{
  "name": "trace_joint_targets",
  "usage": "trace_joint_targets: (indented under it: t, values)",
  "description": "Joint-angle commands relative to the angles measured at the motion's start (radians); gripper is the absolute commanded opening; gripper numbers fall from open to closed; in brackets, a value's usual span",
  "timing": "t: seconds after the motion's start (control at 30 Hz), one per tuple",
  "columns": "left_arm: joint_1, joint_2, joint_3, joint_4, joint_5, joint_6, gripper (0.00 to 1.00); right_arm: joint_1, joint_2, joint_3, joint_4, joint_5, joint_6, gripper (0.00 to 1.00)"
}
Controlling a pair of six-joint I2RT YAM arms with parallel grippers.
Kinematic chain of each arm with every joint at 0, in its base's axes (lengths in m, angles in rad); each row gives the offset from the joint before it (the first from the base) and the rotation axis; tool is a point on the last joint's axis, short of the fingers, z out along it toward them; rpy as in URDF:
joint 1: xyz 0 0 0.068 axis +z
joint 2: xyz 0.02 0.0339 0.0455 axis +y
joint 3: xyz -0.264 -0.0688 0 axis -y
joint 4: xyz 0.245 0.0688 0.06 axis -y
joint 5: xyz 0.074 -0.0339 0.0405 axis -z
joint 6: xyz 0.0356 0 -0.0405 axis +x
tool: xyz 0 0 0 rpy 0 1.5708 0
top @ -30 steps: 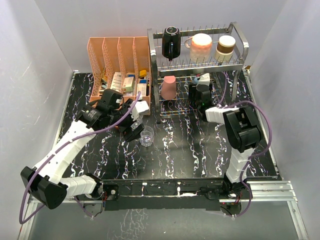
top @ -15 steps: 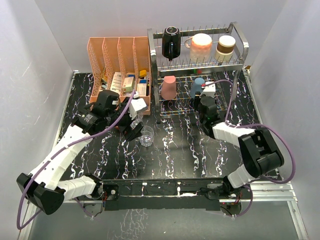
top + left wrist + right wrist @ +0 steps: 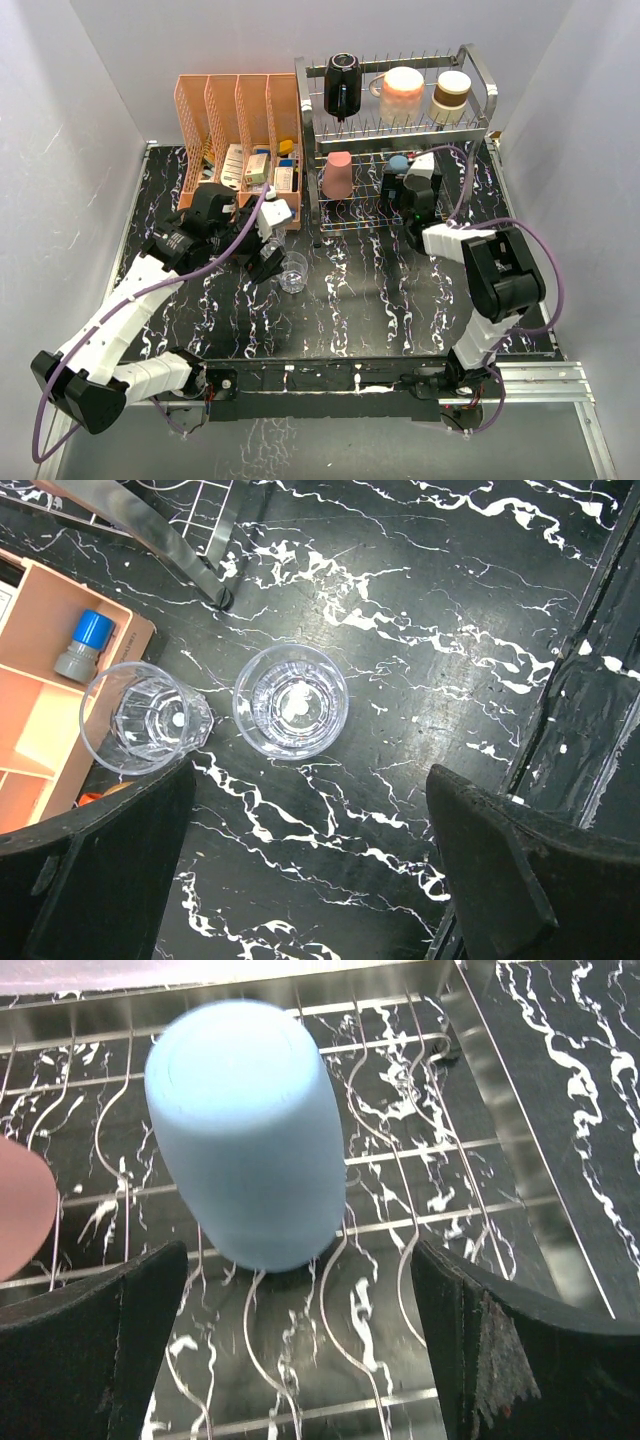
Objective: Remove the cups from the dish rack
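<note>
The silver dish rack (image 3: 480,75) stands at the back right. Its upper tier holds a black mug (image 3: 342,85), a peach mug (image 3: 403,90) and a cream-and-brown cup (image 3: 452,96). The lower tier (image 3: 480,1110) holds a pink tumbler (image 3: 337,176) and an upside-down blue tumbler (image 3: 399,163) (image 3: 245,1130). My right gripper (image 3: 402,188) (image 3: 300,1360) is open, just short of the blue tumbler and not touching it. Two clear glasses (image 3: 290,700) (image 3: 140,718) stand upright on the table. My left gripper (image 3: 268,250) (image 3: 310,880) is open and empty above them. The small orange-red cup is out of view.
A peach-orange plastic organizer (image 3: 240,100) with small boxes and bottles stands left of the rack; its corner (image 3: 60,640) touches one glass. The rack's leg (image 3: 170,540) is close to the glasses. White walls enclose the black marbled table (image 3: 400,300).
My right gripper drew back from the rack, then moved forward again to the blue tumbler. My left arm shifted slightly; the glasses did not move.
</note>
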Motion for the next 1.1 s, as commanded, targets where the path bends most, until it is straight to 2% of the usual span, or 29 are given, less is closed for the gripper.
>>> trace_joint_targets:
  t: [0.0,0.27,0.53,0.63,0.83,0.93,1.07]
  values:
    - [-0.004,-0.029,-0.008,-0.001,0.028,0.031,0.97,-0.008,0.096,0.125,0.063,-0.05,-0.032,0.98]
    - [-0.004,-0.013,-0.026,0.005,0.049,0.03,0.97,-0.026,0.267,0.303,0.056,-0.022,-0.041,0.98]
    - [-0.004,-0.009,-0.023,0.001,0.057,0.043,0.97,-0.029,0.331,0.357,0.086,-0.033,-0.062,0.97]
    - [-0.004,-0.013,-0.03,0.002,0.057,0.045,0.97,-0.03,0.337,0.37,0.089,-0.043,-0.076,0.88]
    - [-0.004,-0.028,-0.049,0.014,0.054,0.052,0.97,-0.029,0.309,0.356,0.093,-0.06,-0.087,0.6]
    - [-0.004,-0.033,-0.051,0.017,0.051,0.052,0.97,-0.03,0.282,0.329,0.101,-0.063,-0.088,0.53]
    - [-0.003,-0.046,-0.066,0.031,0.044,0.054,0.97,-0.026,0.226,0.277,0.114,-0.073,-0.077,0.5]
